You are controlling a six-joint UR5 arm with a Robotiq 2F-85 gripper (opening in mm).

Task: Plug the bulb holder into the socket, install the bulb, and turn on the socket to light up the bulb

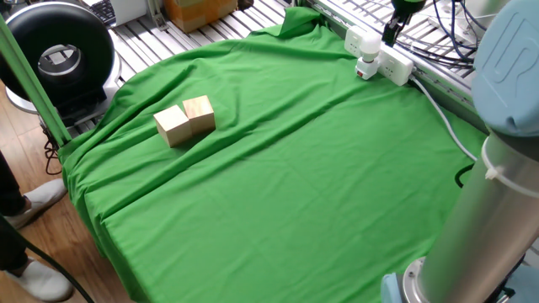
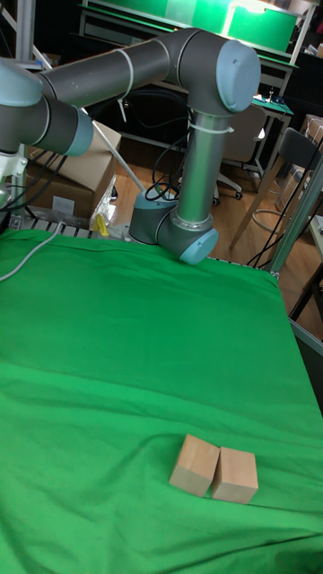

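White socket [image 1: 389, 61] lay at the tabletop's far right corner on your green cloth [image 1: 278, 168], bulb holder [image 1: 367, 44] plugged in, bulb [image 1: 365, 67] screwed into it. Your gripper [image 1: 392, 32] hovered just above the socket; finger state could not be told. Two wooden blocks [image 1: 185, 119] sat touching near the left edge.

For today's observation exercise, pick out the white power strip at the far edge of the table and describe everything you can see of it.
The socket is a long white plastic-looking strip lying flat at the far right edge of the green cloth, angled along the metal frame. A white cable runs from its near end across the cloth. A small white bulb on its holder sticks out sideways from the strip. The dark hand hovers just above it; contact cannot be told. Outlet holes can be seen on its face.
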